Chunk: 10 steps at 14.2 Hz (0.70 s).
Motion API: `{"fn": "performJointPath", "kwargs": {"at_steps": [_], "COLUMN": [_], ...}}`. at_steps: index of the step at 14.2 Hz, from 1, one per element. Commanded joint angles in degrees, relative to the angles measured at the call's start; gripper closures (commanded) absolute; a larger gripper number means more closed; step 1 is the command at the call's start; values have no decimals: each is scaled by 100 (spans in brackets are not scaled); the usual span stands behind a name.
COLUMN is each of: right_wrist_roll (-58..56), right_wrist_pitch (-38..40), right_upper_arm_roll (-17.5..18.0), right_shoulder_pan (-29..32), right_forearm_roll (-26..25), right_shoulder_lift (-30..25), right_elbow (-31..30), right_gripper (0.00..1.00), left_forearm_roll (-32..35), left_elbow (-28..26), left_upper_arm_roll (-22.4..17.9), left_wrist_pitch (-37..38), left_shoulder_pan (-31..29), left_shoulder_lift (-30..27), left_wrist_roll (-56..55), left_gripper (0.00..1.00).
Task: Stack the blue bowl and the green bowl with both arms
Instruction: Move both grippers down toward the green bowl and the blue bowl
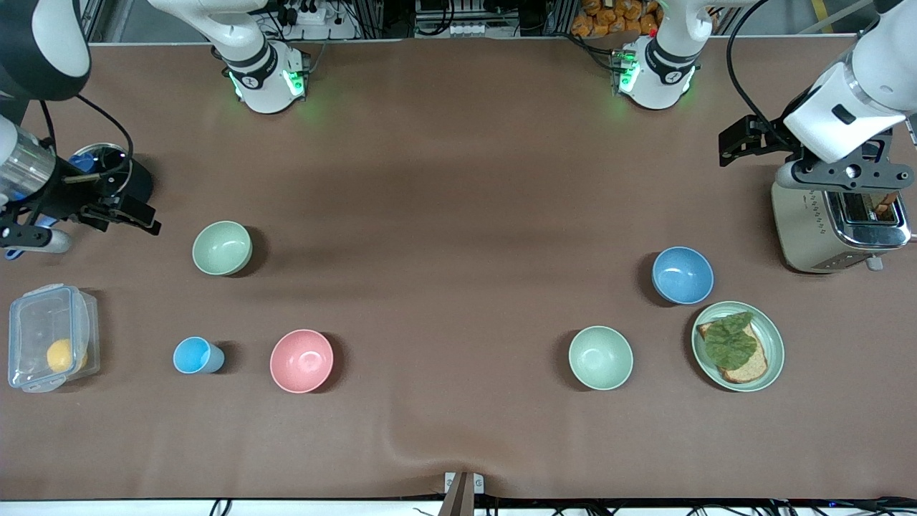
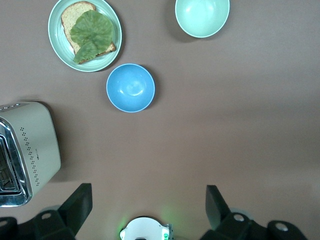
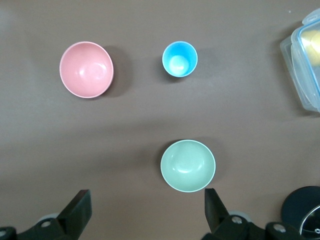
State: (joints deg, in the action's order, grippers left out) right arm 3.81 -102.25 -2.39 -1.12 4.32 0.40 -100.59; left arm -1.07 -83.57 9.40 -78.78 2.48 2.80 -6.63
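Both arms hung high with spread fingers: the left end effector (image 1: pixel 845 172) over the toaster (image 1: pixel 834 229), the right end effector (image 1: pixel 79 208) probably over a dark tin. The blue bowl (image 1: pixel 683 274) sat beside the toast plate (image 1: pixel 774 337), a green bowl (image 1: pixel 600 357) nearer the camera. I'd pinch each rim cleanly, lifting straight.

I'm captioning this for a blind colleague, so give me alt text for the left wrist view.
Looking down on a brown table, a blue bowl sits empty, with a plate of toast and lettuce and an empty green bowl close by, all apart. A cream toaster stands at one edge, and the left gripper hangs open above the table.
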Motion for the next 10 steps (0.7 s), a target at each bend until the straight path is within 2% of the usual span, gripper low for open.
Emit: {"fn": "performJointPath", "kwargs": {"at_steps": [1,4,10], "right_wrist_roll": [32,41,50], "right_wrist_pitch": [361,838,637], "right_upper_arm_roll": [-16,-34,-43], "right_shoulder_pan": [-55,-55,-29], "right_forearm_roll": [60,43,43], "right_shoulder_lift": [-14,-32,3], "right_elbow": [371,567,303], "right_gripper": [0,0,0], "left_forearm_roll": [45,36,63], "left_elbow": [-71,-37,-19], "left_upper_arm_roll": [36,36,36], "left_wrist_pitch": [21,12,21], "left_shoulder_pan": [-46,-37,-19], "left_shoulder_lift": [-112,-104,-87], "left_wrist_roll": [-58,-67,-67], "left_gripper": [0,0,0]}}
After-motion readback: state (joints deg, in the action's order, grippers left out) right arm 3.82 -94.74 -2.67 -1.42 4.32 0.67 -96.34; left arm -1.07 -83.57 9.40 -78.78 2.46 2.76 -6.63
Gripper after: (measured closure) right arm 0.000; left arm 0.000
